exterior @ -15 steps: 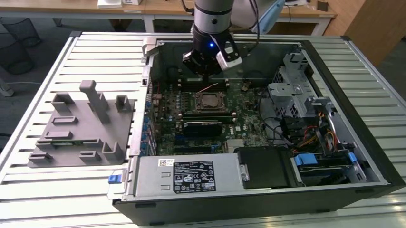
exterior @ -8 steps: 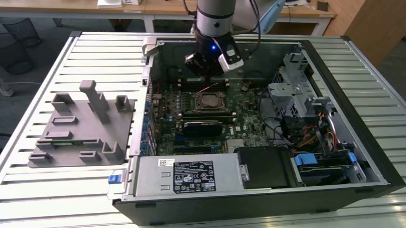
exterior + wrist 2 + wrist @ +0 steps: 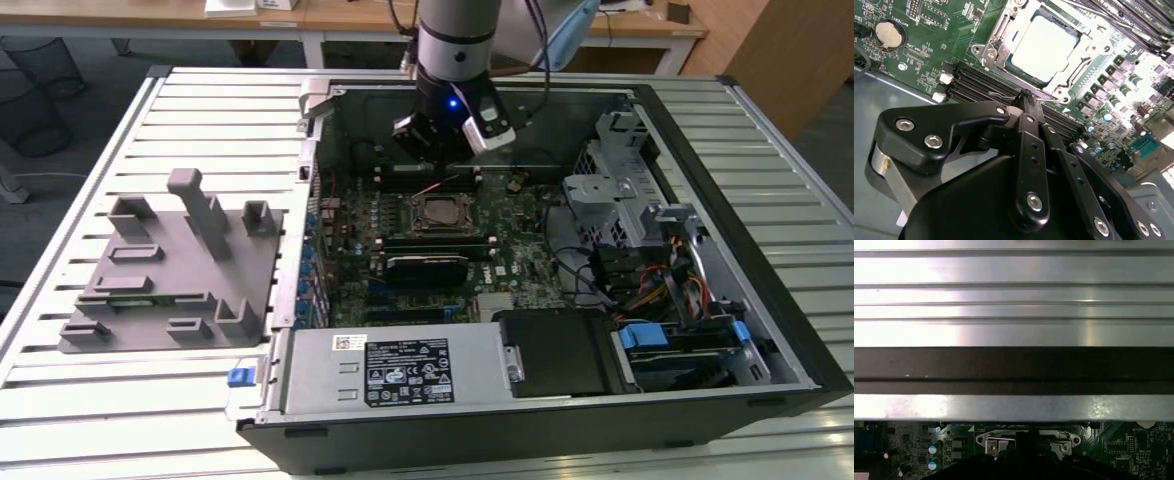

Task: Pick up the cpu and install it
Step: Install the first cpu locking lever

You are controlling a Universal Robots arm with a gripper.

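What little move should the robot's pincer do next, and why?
Probably lift the pincer straight up a little. The cpu already lies flat inside the socket frame on the green board, and the pincer hangs close beside it, shut and holding nothing, so backing away seems safest.

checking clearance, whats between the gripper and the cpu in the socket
In the second wrist view, the gripper sits apart from the cpu. Between them lie the socket frame's edge and black memory slots.

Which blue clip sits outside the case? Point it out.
The small blue clip on the slatted table, at the case's corner on the exterior view's left; the larger blue tabs sit inside the case.
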